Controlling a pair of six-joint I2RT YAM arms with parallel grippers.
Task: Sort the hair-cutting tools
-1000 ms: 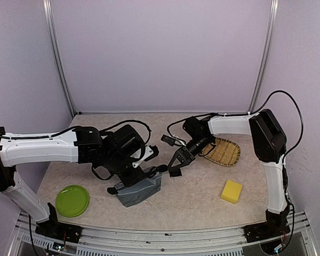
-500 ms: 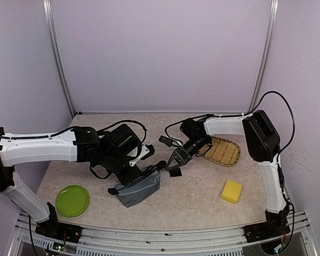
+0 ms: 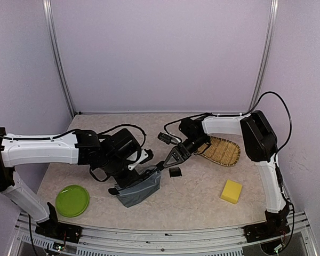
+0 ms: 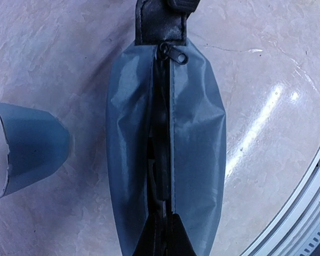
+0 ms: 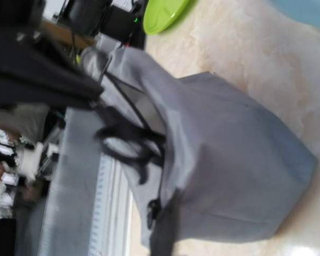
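My left pincer point(image 4: 162, 230) is pinched closed on the scissors at the mouth of the grey pouch point(image 4: 197, 154). I can't tell how far my right pincer point(image 3: 167, 160) is open. It hangs at the pouch mouth, where the scissors point(image 5: 129, 146) poke out. The tiny black block point(image 3: 175, 172) lies on the counter point(image 3: 202, 184) just beside it.

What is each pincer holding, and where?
Left pincer pinches the scissors at the grey pouch's open mouth. Right pincer holds nothing, by the pouch mouth; I can't tell how far it is open.

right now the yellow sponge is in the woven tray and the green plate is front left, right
No, the yellow sponge lies on the table, nearer the arm bases than the woven tray. The green plate is front left. The top external view shows this.
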